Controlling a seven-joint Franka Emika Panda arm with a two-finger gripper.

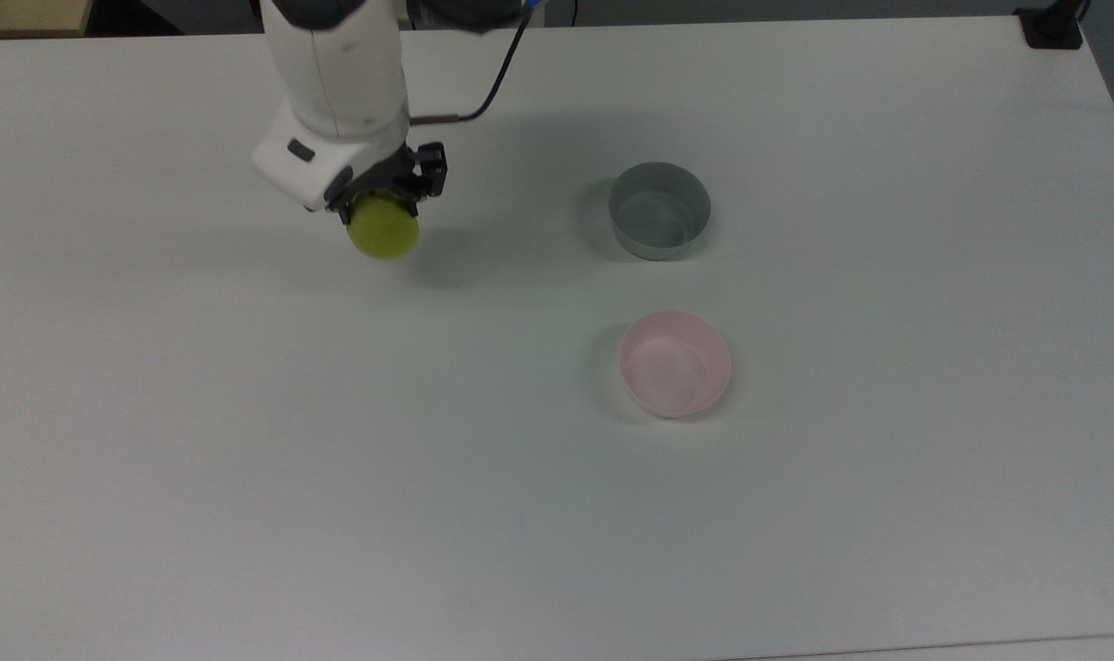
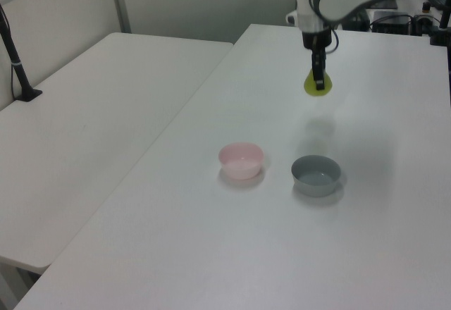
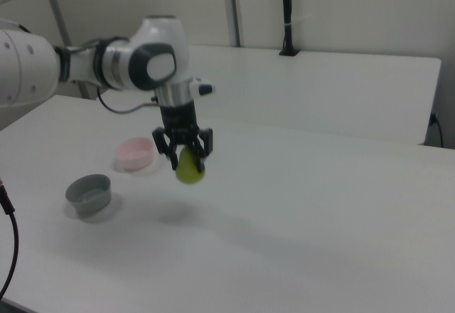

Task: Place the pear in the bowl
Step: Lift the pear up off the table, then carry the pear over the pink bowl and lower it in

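Right view: the black two-finger gripper point(image 3: 186, 158) holds the small rounded yellow-green pear point(image 3: 189, 169) clamped, lifted clear of the white table point(image 3: 306, 206).
The pale pink round plastic bowl point(image 1: 675, 364) sits well apart from the pear, with the grey straight-sided bowl point(image 1: 659, 210) nearer; the smooth round fruit could slip, or land in the wrong bowl.

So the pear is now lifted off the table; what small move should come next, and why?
Probably carry it sideways toward the pink bowl. The tool is shut on the pear, which hangs clear above the table with its shadow apart below it in the right view. The pink bowl sits to the top view's right and lower, past the grey bowl, and holds nothing.
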